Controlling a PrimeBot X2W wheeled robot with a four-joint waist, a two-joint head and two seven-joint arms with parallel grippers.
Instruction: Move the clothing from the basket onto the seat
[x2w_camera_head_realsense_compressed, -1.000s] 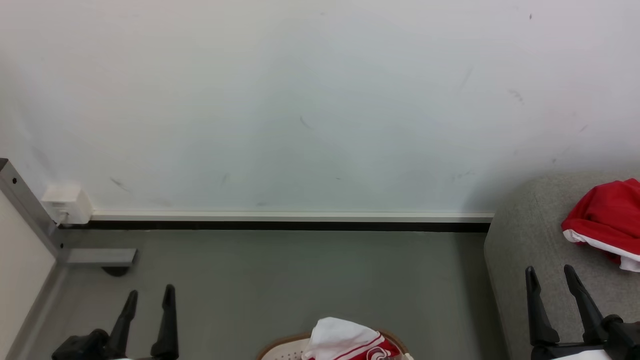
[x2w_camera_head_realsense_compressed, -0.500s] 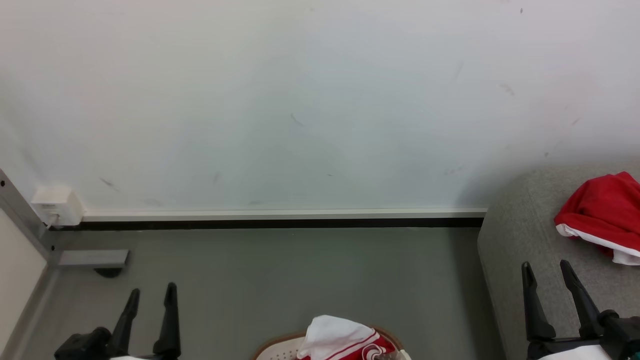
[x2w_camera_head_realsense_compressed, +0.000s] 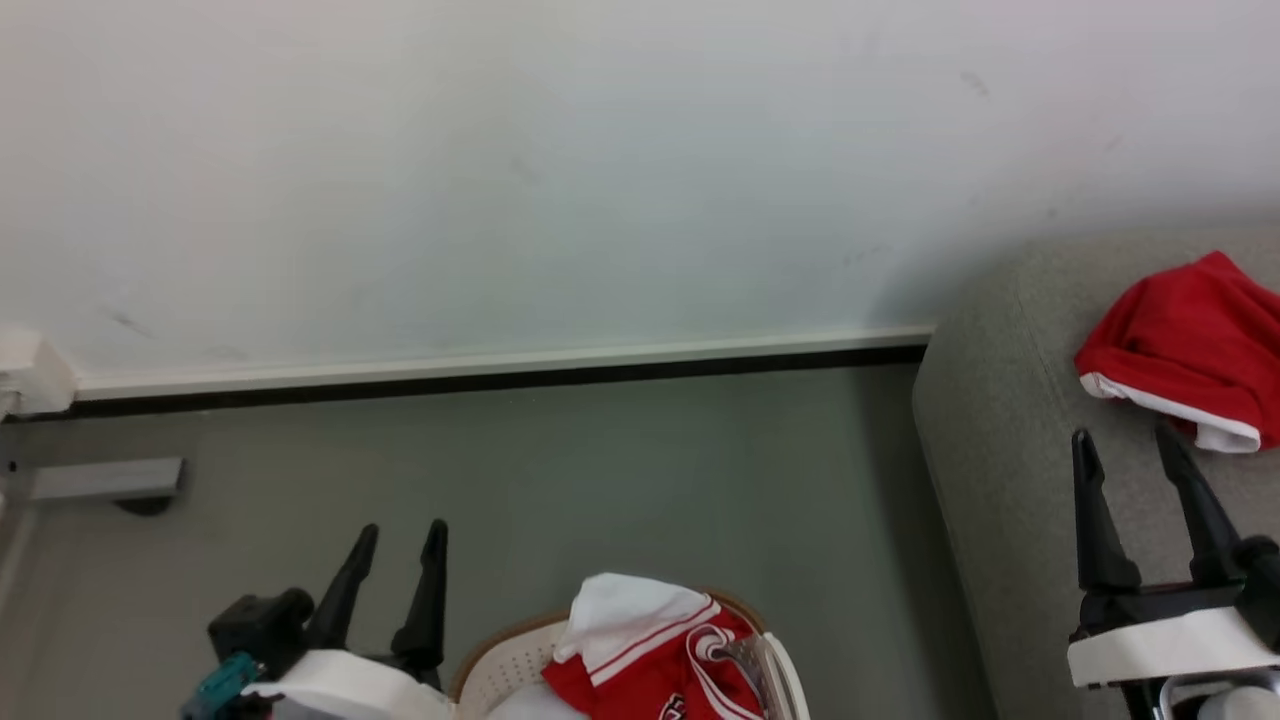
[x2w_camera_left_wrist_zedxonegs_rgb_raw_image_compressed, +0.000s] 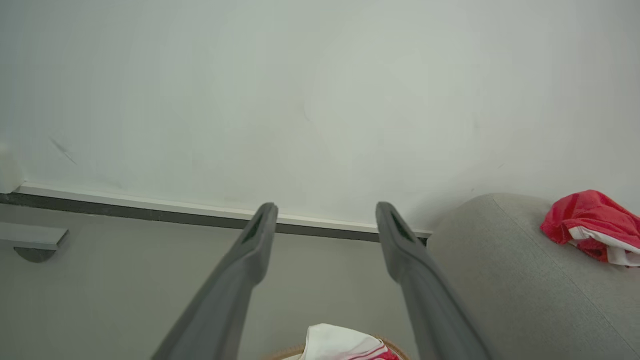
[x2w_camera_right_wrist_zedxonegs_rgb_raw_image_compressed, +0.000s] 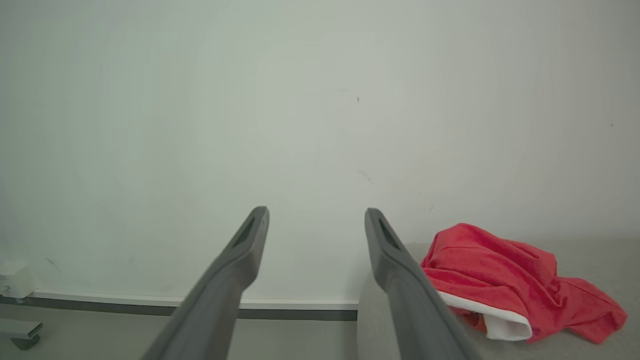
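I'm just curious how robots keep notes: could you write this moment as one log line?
left jaws: open, empty | right jaws: open, empty | basket: clothing inside | seat: one red garment

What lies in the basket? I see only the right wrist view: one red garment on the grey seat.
Observer: The basket holds red and white clothing, rising over its rim.
Operator: Where is the left gripper?
Observer: In the head view the left gripper is left of the basket, jaws open, empty.
Operator: Does the basket touch the seat?
Observer: No, floor lies between it and the seat.
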